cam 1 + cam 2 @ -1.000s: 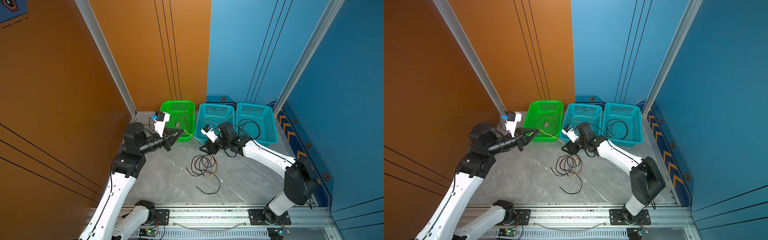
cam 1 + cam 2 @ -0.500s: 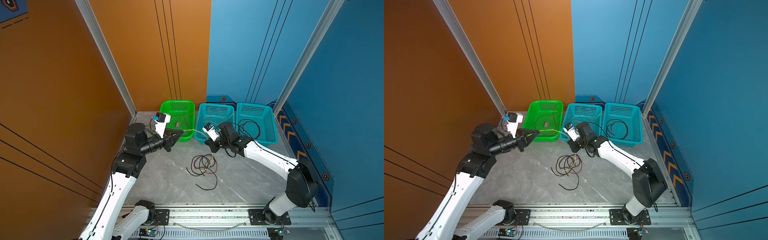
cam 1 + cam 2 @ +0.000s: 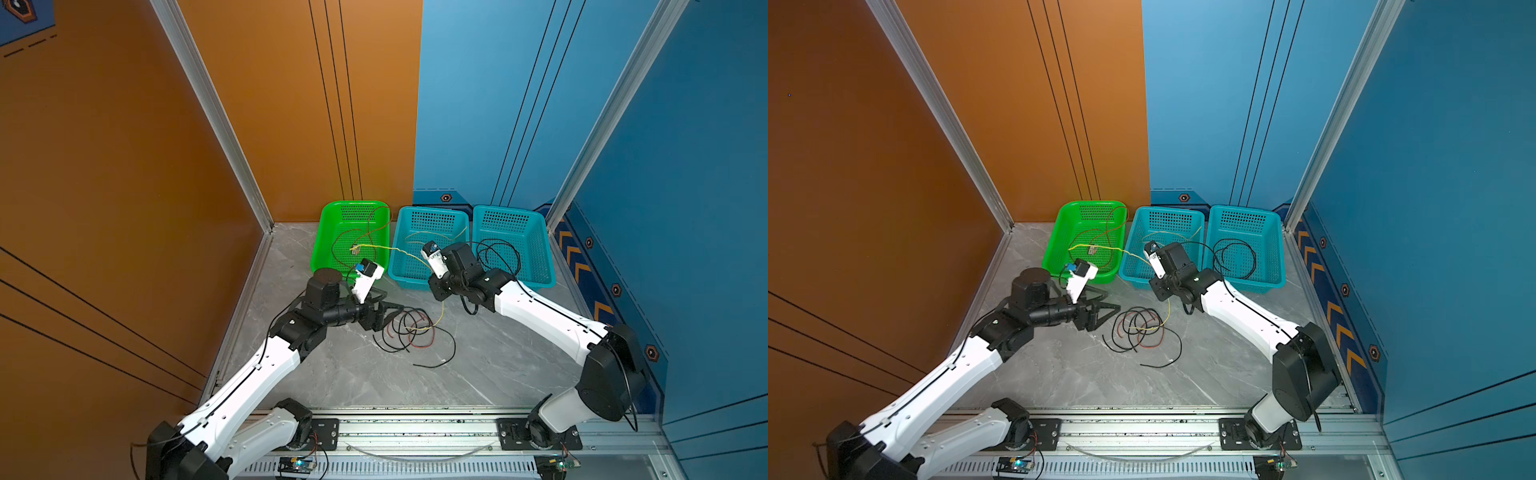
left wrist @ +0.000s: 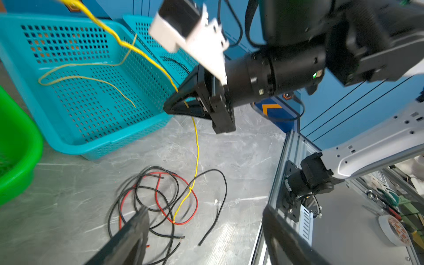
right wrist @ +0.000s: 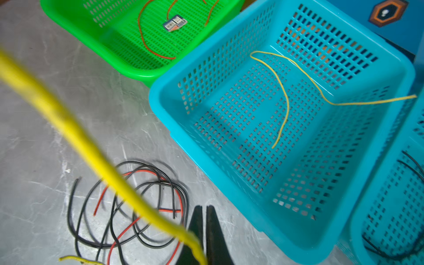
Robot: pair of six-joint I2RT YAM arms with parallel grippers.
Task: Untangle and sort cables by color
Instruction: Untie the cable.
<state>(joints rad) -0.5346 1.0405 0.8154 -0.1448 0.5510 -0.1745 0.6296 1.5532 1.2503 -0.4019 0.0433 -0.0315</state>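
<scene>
Top view, centre frame: tangle of black and red cables [image 3: 409, 332] on grey tabletop [image 3: 353, 374]. Left gripper [image 3: 390, 303], jaws spread wide and empty, just beside tangle's left edge. Right gripper [image 5: 204, 208], jaws pinched on yellow cable [image 3: 382, 247], before middle teal basket [image 3: 409, 282]. Cable runs up-left over green basket [image 3: 322, 232], other end down into tangle.

The left arm [image 3: 249, 386] and right arm [image 3: 548, 320] have white tube links dotted with small screw holes, joined by round black joints. Black wires [image 3: 468, 309] run along them. Each wrist carries a white camera block [image 3: 368, 276]; the left one shows a blue patch. The left gripper [image 3: 1113, 301] and right gripper [image 4: 166, 108] are black with triangular fingers. Black base plates [image 3: 324, 428] sit at lower centre.
</scene>
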